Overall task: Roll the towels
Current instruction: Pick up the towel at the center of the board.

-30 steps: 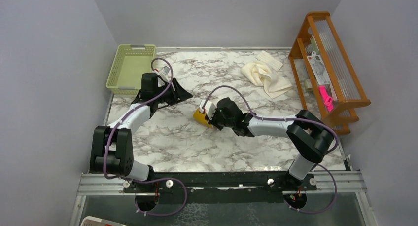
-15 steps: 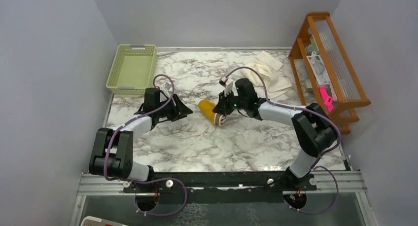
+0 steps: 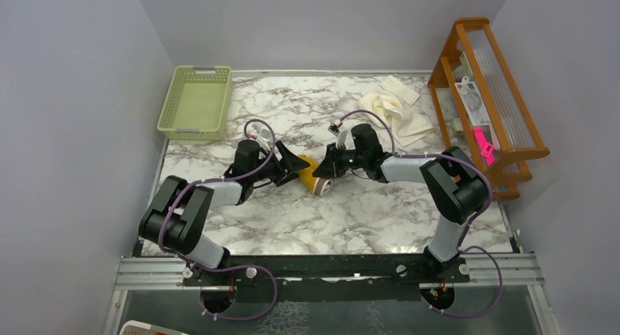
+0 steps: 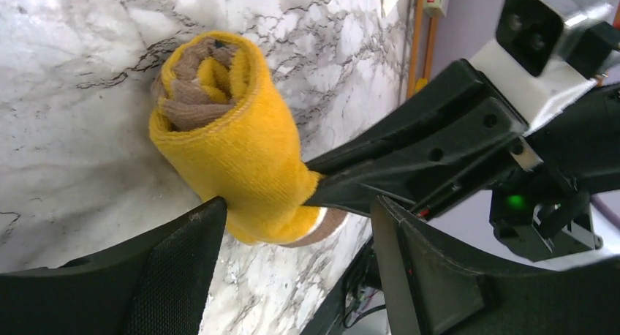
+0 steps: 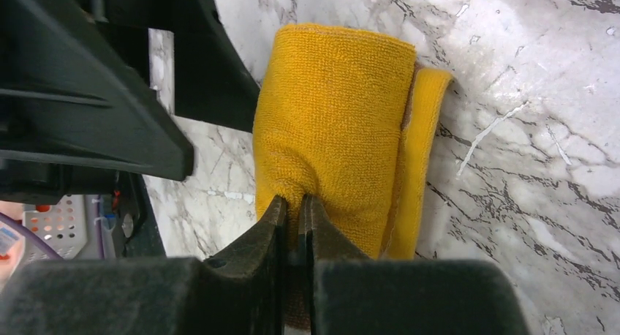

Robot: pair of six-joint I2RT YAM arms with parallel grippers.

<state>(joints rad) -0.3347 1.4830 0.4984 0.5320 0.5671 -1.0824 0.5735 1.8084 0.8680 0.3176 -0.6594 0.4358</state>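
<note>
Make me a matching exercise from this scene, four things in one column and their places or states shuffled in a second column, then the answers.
1. yellow-and-brown towel
2. cream towel
3. green basket
4. wooden rack

A. far left corner, nothing in it
B. rolled up, pinched by the right gripper
C. standing along the right edge
D. lying crumpled, not rolled

Pairs: 1-B, 2-D, 3-A, 4-C

A white desk [image 3: 292, 218] veined in grey marble fills a small booth. Plain, pale grey-lavender walls close it in on the left [image 3: 73, 130], the far side [image 3: 314, 20] and the right [image 3: 574, 145]. An orange-brown wooden rack [image 3: 504, 141] stands at the far right of the desk, by the right wall. A metal rail [image 3: 329, 273] runs along the near edge. The light is soft and even.
</note>
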